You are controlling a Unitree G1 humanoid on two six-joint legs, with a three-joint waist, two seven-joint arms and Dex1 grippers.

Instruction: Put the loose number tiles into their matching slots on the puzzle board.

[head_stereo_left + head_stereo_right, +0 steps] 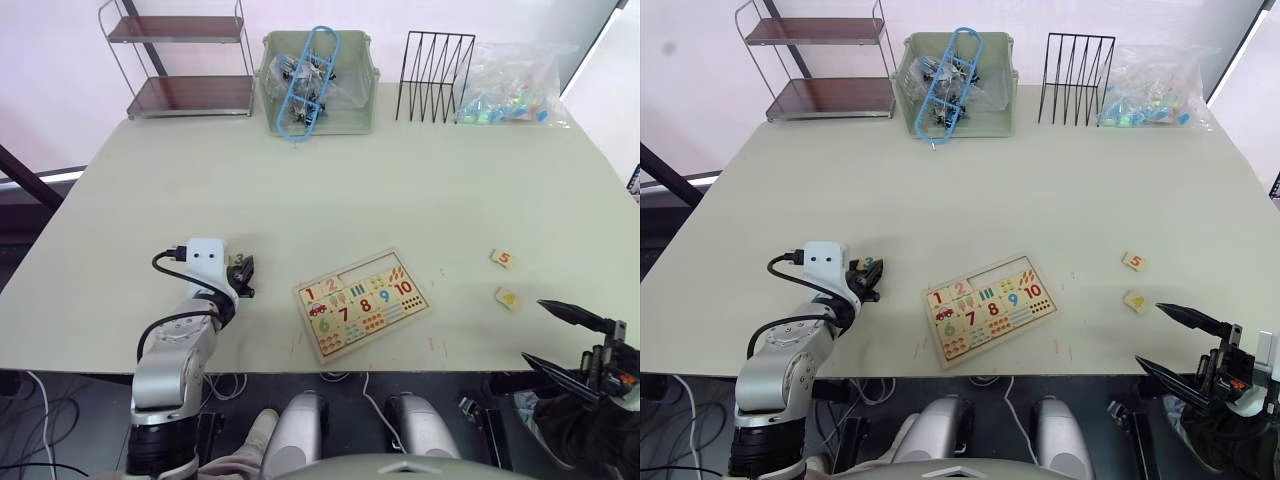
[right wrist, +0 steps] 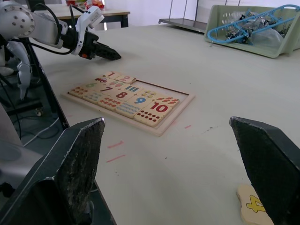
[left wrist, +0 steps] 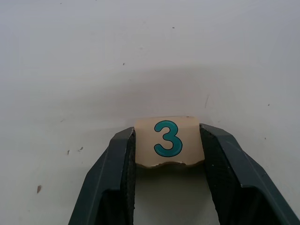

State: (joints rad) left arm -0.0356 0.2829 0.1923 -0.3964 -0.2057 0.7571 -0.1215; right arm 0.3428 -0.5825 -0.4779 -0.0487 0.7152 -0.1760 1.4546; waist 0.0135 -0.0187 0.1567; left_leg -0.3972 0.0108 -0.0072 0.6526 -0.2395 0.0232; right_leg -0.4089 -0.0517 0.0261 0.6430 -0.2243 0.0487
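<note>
Nearest, right gripper (image 1: 566,340) is hung off the table (image 1: 330,190) edge, fingers spread, nothing held. Tile 3 (image 3: 169,141) is pinched by the left gripper (image 1: 243,275), left of the puzzle board (image 1: 362,303). Next: it probably gets let go on the table, still left of the board. Tiles 4 (image 1: 507,297) and 5 (image 1: 502,258) are left lying farther right.

Left gripper (image 3: 168,140) clamped on the 3 tile (image 3: 168,139), forearm reaching forward, low over the table. Right gripper (image 1: 566,338) spread wide at the near table edge, holding nothing.
</note>
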